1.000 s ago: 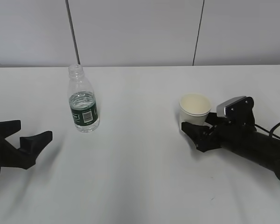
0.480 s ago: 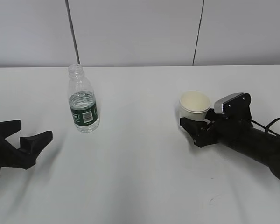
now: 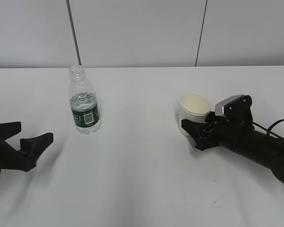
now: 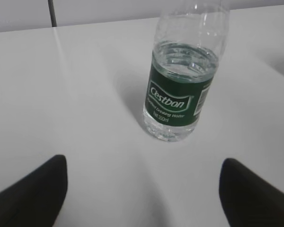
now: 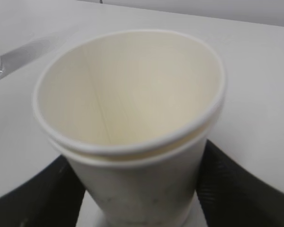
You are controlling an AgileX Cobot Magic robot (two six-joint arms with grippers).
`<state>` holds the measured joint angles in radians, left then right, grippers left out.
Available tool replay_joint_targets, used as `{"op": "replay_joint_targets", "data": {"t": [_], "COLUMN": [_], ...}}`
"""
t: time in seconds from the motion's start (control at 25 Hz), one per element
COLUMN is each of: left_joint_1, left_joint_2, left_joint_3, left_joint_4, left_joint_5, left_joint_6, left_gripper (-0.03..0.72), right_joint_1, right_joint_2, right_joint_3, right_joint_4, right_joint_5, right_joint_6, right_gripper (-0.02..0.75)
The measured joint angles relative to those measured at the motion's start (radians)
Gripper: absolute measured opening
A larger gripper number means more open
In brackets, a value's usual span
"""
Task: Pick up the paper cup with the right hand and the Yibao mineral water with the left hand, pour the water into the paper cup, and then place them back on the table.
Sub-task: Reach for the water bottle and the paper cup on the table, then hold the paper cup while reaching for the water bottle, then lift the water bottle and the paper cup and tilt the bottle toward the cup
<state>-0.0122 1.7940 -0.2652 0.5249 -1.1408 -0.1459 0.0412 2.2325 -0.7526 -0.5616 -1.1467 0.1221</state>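
Cup point(image 3: 194, 109) stands upright on the table point(image 3: 142, 179), right of centre, between the spread fingers of the right gripper point(image 3: 191, 126); the wrist view shows a finger point(image 5: 236, 189) close on each side, contact unclear. Bottle point(image 3: 84, 100) stands upright, left of centre, partly filled, uncapped. Left gripper point(image 3: 31, 144) lies low near the bottle, wide open, holding nothing.

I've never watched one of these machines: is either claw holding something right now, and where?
The right hand brackets the paper cup low on its sides; a firm grip cannot be told. The left hand holds nothing.
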Motion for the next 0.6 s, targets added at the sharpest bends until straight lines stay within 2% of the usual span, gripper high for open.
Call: {"op": "replay_joint_targets", "data": {"t": [0.36,0.6], "left_joint_1": [0.000,-0.010], "left_joint_2": [0.004,0.009], "left_joint_3": [-0.061,-0.108], "left_joint_4": [0.050,0.086], "left_joint_5": [0.000,-0.001], "left_joint_6": [0.000,0.000], "left_gripper": [0.593,0.593], "right_joint_1": [0.001,0.001], "right_joint_2": [0.000,0.000], "right_joint_3": [0.000,-0.001], "right_joint_4": [-0.134,-0.155], "right_joint_5": [-0.007,-0.010], "right_joint_6": [0.019,0.034], "right_gripper": [0.522,0.522]}}
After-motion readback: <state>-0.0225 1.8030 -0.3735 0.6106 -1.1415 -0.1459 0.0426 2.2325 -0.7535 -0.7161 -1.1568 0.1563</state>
